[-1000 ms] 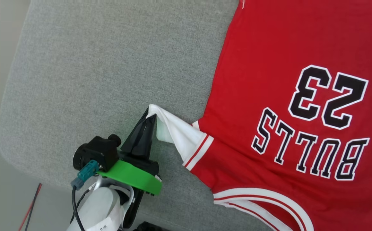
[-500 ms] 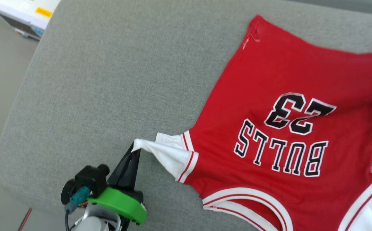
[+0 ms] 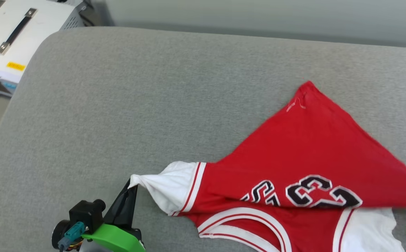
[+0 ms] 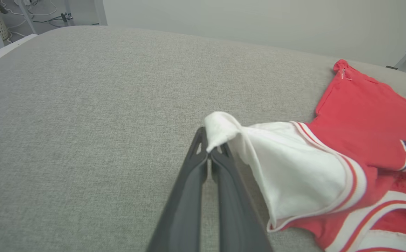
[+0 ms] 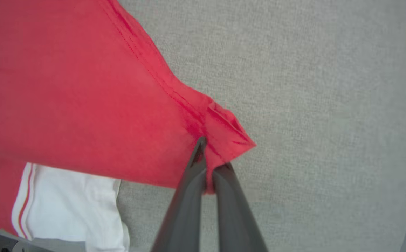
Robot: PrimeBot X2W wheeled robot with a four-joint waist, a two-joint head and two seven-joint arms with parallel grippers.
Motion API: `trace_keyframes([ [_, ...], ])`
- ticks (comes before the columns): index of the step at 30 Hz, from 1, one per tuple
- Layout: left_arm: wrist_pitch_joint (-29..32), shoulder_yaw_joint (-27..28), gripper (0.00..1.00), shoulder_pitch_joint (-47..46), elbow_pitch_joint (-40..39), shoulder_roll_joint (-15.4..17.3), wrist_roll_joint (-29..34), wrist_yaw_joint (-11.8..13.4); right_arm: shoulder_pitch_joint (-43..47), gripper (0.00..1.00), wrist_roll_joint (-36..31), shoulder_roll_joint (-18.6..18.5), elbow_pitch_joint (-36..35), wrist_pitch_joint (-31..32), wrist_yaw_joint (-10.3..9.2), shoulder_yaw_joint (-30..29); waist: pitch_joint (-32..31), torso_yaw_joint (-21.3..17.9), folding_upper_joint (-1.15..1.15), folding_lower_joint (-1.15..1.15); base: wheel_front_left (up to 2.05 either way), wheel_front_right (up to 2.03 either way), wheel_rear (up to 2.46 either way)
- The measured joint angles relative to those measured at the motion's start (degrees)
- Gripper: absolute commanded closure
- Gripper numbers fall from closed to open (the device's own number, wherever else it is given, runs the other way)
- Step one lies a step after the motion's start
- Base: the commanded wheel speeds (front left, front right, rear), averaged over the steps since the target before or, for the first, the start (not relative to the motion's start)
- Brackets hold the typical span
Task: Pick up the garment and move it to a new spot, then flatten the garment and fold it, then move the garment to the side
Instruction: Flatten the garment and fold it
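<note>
The left claw (image 4: pixel 210 155) is pinching the bunched tip of the white sleeve (image 4: pixel 294 168), its two dark fingers (image 4: pixel 188 196) pressing together with a fold of cloth poking out above them. The sleeve is stretching away to the right into the red garment (image 4: pixel 360 112), which is lying on the grey woven surface (image 4: pixel 83 122). A pale wall (image 4: pixel 259 21) is showing beyond the far edge.

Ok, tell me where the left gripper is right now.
Head view, lower left: the left gripper is shut on the white sleeve tip of the garment, over the grey cushion.
</note>
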Motion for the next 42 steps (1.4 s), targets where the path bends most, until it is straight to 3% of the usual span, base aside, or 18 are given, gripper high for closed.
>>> trace_keyframes([
  [8,0.0,0.4,1.0,0.8,0.4,0.6,-0.3,0.5,16.8,1.0,-2.8,12.2,-4.6,-0.4,0.0,-7.5,-1.5,-3.4,0.0,0.0,0.0,0.0,0.0],
  [10,0.0,0.4,1.0,0.7,0.7,0.7,-0.4,0.5,19.9,1.0,-3.6,17.3,-2.9,0.6,0.0,-7.8,-1.4,-4.1,0.0,0.0,0.0,0.0,0.0],
  [12,0.0,0.4,1.0,0.7,0.9,0.7,-0.4,0.5,20.1,0.94,-4.7,17.9,-2.3,0.5,0.0,-7.3,-1.2,-4.2,0.0,0.0,0.0,0.0,0.0],
  [13,0.0,0.4,1.0,0.7,0.9,0.7,-0.4,0.5,19.9,0.55,-4.7,18.3,-2.3,0.3,0.0,-7.5,-1.2,-4.2,0.0,0.0,0.0,0.0,0.0],
  [14,0.0,0.4,1.0,0.7,1.1,0.7,-0.4,0.5,19.6,0.0,-4.7,18.7,-2.4,-0.1,0.0,-7.7,-1.2,-4.3,0.0,0.0,0.0,0.0,0.0],
  [21,-0.1,0.1,1.0,0.6,1.6,0.8,-0.4,0.4,14.0,0.0,-6.2,15.5,-8.3,-2.1,0.0,-10.1,-1.3,-3.8,0.0,0.0,0.0,0.0,0.0],
  [24,-0.1,-0.5,1.0,-0.2,1.5,0.7,-0.4,0.3,4.4,0.0,-6.6,11.1,-13.8,-1.8,0.0,-9.3,-0.5,-2.8,0.0,0.0,0.0,0.0,0.0],
  [30,-0.2,-1.6,1.0,-3.5,1.3,0.5,0.1,-0.5,-10.2,0.0,-8.0,6.4,-15.8,4.9,0.0,0.3,1.9,-1.0,0.0,0.0,0.0,0.0,0.0],
  [38,-0.6,-3.0,1.0,-7.4,1.1,-1.1,0.9,-1.2,-28.1,0.0,-8.6,6.6,-4.3,15.8,0.0,12.4,5.4,1.9,0.0,0.0,0.0,0.0,0.0],
  [42,-0.7,-3.7,1.0,-9.2,1.0,-2.2,1.9,-1.7,-35.5,0.0,-9.5,8.6,6.5,17.7,0.0,19.1,8.1,4.3,0.0,0.01,0.0,0.0,0.0],
])
